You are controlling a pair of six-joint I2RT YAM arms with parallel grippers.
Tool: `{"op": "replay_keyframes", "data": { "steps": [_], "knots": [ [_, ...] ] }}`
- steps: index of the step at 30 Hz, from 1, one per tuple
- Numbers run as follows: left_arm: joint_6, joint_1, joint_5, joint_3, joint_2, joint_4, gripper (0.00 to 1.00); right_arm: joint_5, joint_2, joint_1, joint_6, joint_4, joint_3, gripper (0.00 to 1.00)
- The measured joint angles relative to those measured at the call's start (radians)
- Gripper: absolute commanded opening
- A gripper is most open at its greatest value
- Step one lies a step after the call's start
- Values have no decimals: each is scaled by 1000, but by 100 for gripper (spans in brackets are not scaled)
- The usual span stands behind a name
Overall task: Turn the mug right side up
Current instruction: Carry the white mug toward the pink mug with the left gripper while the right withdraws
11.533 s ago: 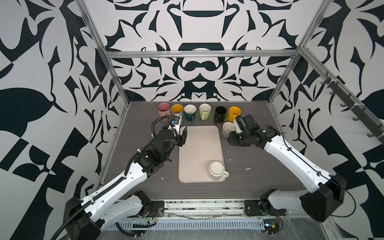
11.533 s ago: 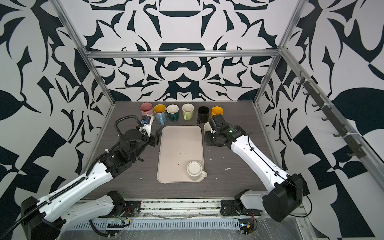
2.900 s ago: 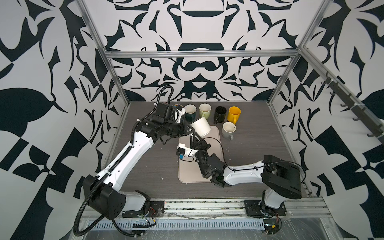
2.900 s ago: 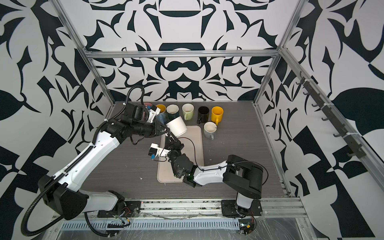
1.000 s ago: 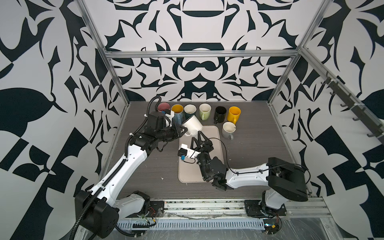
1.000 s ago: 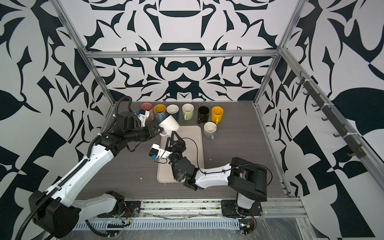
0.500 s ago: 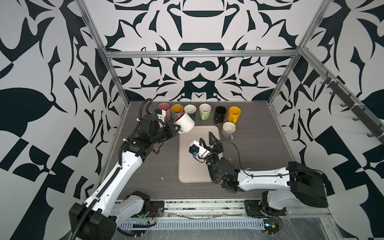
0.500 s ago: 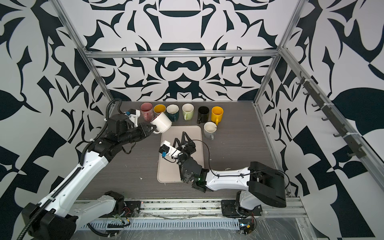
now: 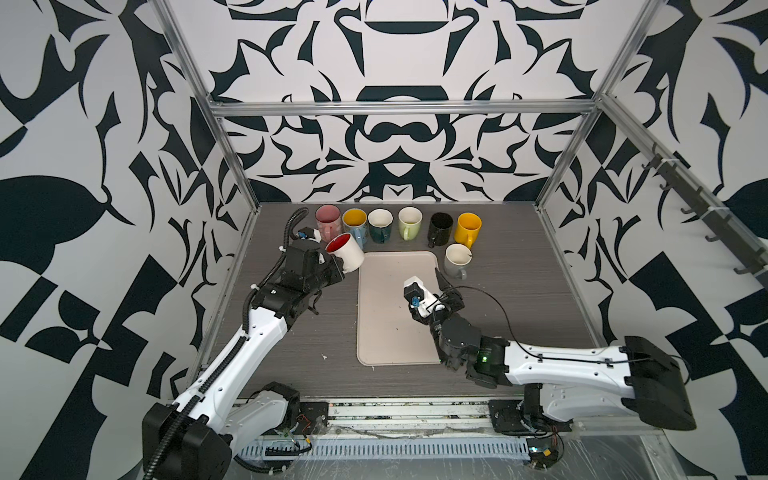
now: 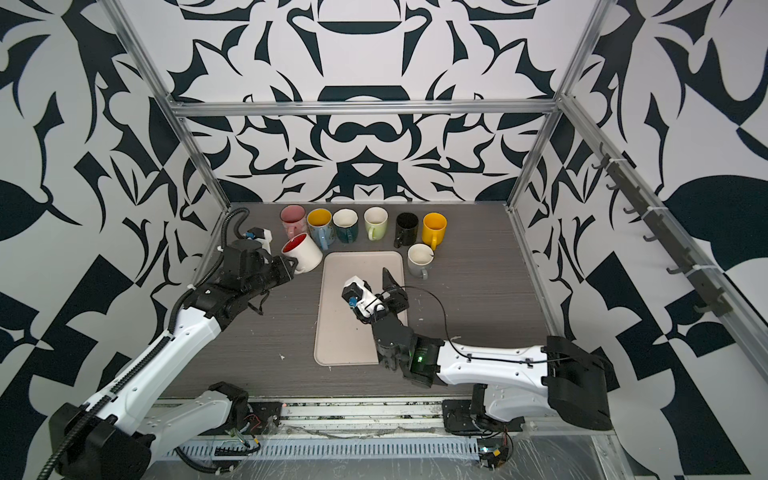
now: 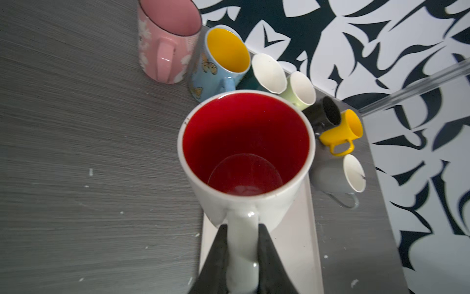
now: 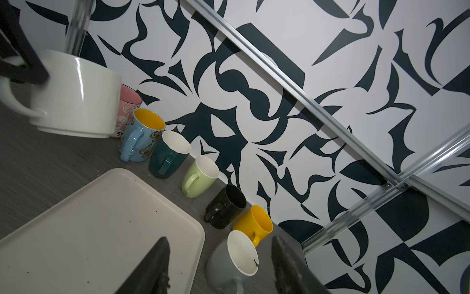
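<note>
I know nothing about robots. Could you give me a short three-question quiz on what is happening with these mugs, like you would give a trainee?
1. Multiple choice: the left end effector is shut on the white mug with the red inside. By which part?
A) rim
B) handle
C) base
2. True or false: the right end effector is gripping the grey mug.
3. Count: how many mugs stand in the back row of mugs along the wall?

Key:
1. B.
2. False: its jaws stand open and hold nothing.
3. Six.
</note>
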Motion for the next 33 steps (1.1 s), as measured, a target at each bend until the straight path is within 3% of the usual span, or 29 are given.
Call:
{"op": "replay_keyframes", "data": {
  "steps": [7, 13, 33],
  "knots": [
    [67, 0, -158, -114, 5, 100, 0, -83, -127, -100, 256, -225, -11, 63],
    [111, 0, -223, -223, 42, 215, 0, -127, -185, -140, 374, -315, -30, 63],
    [197, -41, -327, -322, 281, 546, 0, -211, -183, -193, 495, -382, -32, 63]
  ]
}}
